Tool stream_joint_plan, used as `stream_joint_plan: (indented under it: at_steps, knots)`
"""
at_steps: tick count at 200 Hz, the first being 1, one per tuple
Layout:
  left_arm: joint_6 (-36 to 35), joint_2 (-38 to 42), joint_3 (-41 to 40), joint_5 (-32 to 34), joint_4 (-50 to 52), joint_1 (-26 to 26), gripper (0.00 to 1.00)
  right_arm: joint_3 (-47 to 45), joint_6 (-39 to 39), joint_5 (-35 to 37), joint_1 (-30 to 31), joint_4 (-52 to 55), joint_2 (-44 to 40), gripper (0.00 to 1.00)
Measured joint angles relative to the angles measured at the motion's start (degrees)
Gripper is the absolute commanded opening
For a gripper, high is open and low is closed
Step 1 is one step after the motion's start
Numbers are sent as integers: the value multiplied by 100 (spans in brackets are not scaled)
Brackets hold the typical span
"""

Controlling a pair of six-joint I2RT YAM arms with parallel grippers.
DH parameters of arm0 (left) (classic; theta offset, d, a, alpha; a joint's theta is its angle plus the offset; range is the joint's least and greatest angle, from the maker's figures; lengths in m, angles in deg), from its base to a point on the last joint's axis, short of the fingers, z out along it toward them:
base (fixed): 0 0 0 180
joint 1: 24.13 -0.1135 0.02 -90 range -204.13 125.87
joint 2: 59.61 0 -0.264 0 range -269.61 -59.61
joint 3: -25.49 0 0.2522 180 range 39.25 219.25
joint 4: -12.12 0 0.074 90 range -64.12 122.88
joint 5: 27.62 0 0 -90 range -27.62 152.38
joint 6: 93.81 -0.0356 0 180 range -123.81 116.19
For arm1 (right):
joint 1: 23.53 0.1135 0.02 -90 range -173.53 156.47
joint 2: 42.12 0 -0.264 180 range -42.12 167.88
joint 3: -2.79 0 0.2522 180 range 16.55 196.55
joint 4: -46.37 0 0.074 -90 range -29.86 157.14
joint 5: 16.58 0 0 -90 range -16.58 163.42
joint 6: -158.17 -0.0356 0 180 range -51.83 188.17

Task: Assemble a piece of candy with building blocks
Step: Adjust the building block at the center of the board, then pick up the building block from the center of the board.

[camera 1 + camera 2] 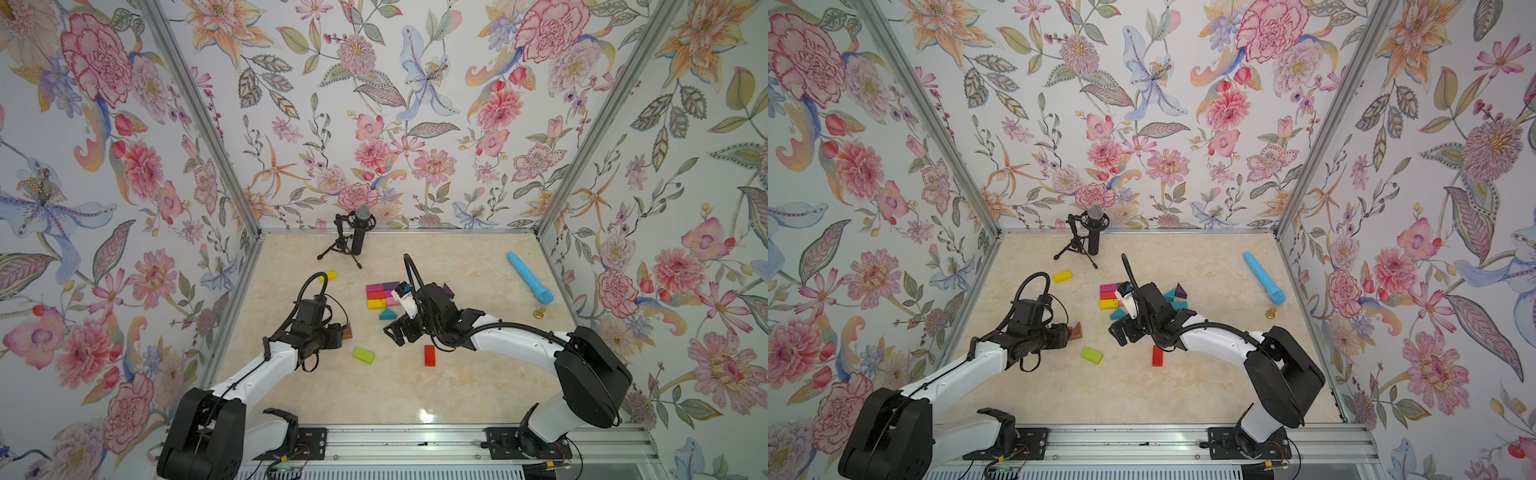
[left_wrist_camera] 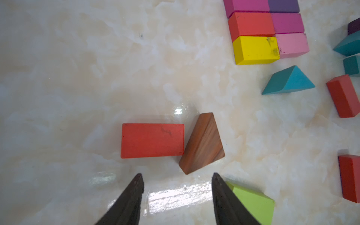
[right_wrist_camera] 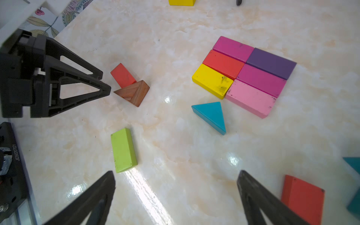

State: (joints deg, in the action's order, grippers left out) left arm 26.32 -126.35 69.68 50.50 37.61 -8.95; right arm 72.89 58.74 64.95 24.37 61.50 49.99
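Marbled tabletop (image 3: 165,48) holds a 6-brick slab (image 3: 245,76). Near it, left gripper (image 2: 176,175) and right gripper (image 3: 176,172) both gape, empty.

12 bricks (image 3: 212,80), 4 tris (image 3: 211,115), 1 mic (image 1: 360,232), 1 stick (image 1: 528,276).

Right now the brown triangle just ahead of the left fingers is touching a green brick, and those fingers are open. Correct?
Not the green one. The brown triangle touches a red brick; the green brick lies apart from it, beside one finger. The left wrist view shows this. The triangle is just ahead of the left fingers, which are open.
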Motion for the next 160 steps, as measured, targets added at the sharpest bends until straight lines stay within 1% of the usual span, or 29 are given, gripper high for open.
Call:
stream_joint_plan:
  at_steps: [12, 24, 37, 43, 47, 71, 89, 111, 132, 160]
  knots:
    - [83, 192, -31, -107, -94, -186, 67, 306, -24, 109, 114, 55, 238, 100]
    - [133, 343, -42, -190, -177, -387, 74, 664, -68, 254, 243, 149, 520, 100]
    - [179, 498, -57, -295, -262, -695, 88, 1150, -90, 389, 448, 264, 933, 100]
    - [208, 573, -79, -343, -306, -870, 96, 1386, -90, 435, 546, 315, 1132, 100]
    - [236, 612, -94, -367, -332, -975, 99, 1530, -87, 448, 612, 354, 1268, 100]
    - [245, 791, -210, -560, -437, -1635, 99, 2208, -52, 487, 883, 577, 1921, 100]
    - [245, 787, -225, -713, -457, -1878, 99, 2675, 87, 490, 979, 881, 2332, 100]
    - [249, 789, -264, -876, -579, -2006, 99, 3241, 254, 492, 1005, 1224, 2754, 100]
    - [247, 791, -299, -975, -675, -2024, 99, 3705, 363, 494, 1027, 1506, 3084, 100]
    - [247, 789, -304, -1071, -734, -2028, 99, 4087, 501, 581, 1078, 1816, 3432, 100]
